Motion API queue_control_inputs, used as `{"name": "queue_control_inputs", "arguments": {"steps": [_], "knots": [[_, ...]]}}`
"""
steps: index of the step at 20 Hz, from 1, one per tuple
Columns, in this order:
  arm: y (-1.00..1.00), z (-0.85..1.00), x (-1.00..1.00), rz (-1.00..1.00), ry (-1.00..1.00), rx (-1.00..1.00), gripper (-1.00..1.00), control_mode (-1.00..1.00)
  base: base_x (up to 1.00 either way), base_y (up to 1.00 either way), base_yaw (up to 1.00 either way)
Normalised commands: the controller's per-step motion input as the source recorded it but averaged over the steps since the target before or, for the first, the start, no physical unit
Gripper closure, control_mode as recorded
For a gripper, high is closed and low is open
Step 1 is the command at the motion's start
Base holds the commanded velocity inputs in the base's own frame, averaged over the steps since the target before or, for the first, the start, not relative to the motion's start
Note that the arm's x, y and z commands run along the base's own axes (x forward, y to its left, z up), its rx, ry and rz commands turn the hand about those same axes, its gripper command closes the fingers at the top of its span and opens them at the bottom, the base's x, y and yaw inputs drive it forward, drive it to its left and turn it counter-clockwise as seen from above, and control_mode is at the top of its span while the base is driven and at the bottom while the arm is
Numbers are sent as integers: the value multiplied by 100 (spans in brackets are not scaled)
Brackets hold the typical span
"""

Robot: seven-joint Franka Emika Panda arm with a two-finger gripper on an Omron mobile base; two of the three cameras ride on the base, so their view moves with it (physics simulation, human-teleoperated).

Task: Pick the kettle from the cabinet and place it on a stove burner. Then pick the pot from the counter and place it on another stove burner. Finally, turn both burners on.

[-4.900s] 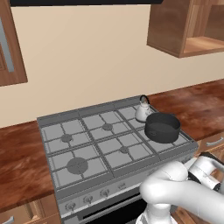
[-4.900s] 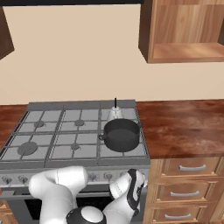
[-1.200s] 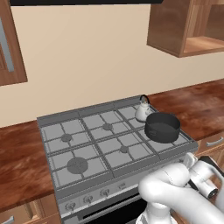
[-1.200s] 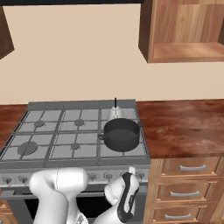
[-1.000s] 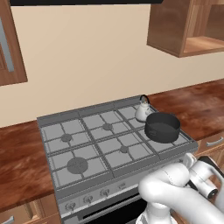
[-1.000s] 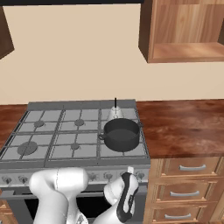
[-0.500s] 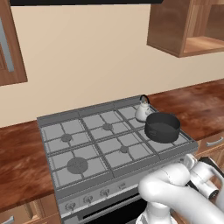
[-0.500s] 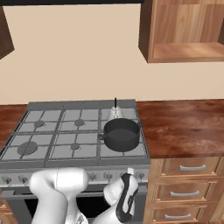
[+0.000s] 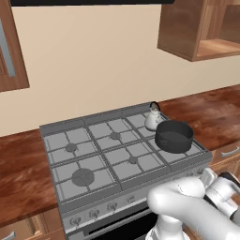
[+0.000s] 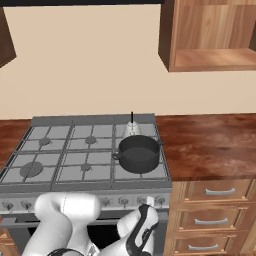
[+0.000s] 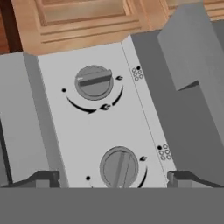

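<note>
Grey control knobs are facing the gripper (image 11: pixel 113 178), whose fingertips (image 11: pixel 41 178) are standing wide apart on either side of the nearer knob (image 11: pixel 119 167), gripping nothing. On the stove's right-hand burners, the pot (image 10: pixel 139 153) is sitting at the front and the kettle (image 10: pixel 132 128) is standing just behind it.
</note>
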Motion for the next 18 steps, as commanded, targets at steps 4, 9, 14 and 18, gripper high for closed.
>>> {"name": "queue_control_inputs", "arguments": {"steps": [4, 9, 14, 18], "knots": [[-25, 52, -12, 0, 0, 18, -100, -100, 0, 0, 0], [-29, 52, -4, 0, 0, 23, -100, -100, 0, 0, 0], [-32, 11, -5, 2, 1, 36, -100, -100, 0, 0, 0], [-34, -13, -5, 3, 0, 49, -100, -100, 0, 0, 0]]}}
